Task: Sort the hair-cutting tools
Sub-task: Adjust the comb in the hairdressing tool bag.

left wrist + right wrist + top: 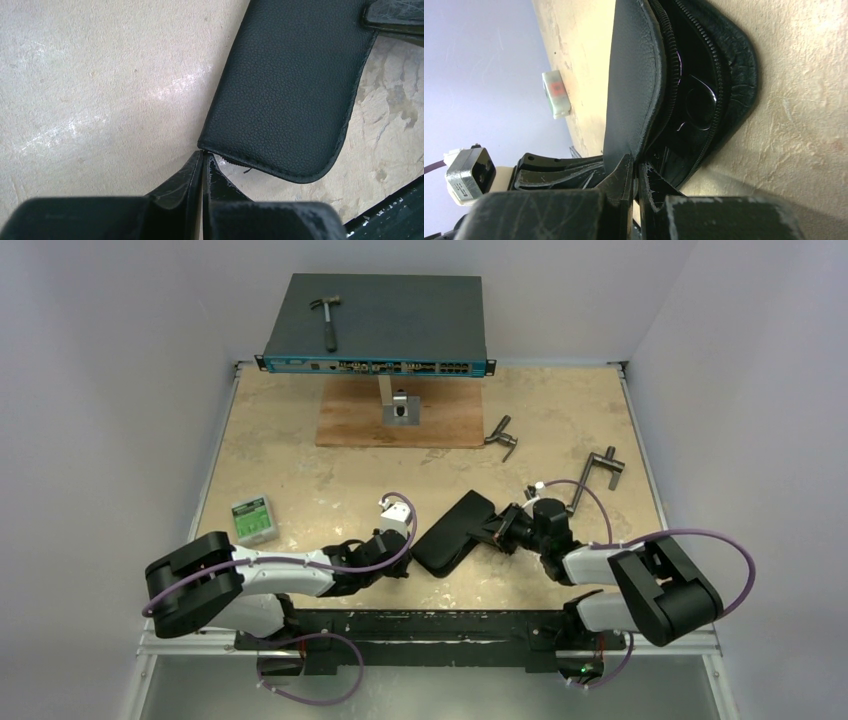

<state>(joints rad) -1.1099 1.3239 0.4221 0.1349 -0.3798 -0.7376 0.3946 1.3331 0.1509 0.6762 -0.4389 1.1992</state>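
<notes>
While right gripper point(634, 164) pinches pouch point(631, 75) — green box point(252, 519) print illegible.

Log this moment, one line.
left gripper: shut at black case corner | right gripper: shut on case flap, raised | inside: scissors loop

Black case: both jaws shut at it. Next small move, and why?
Probably lift the right gripper slightly, its jaws peeling the pinched flap wider: the black case gapes only partly, scissor handles showing inside, left gripper shut at its corner.
</notes>
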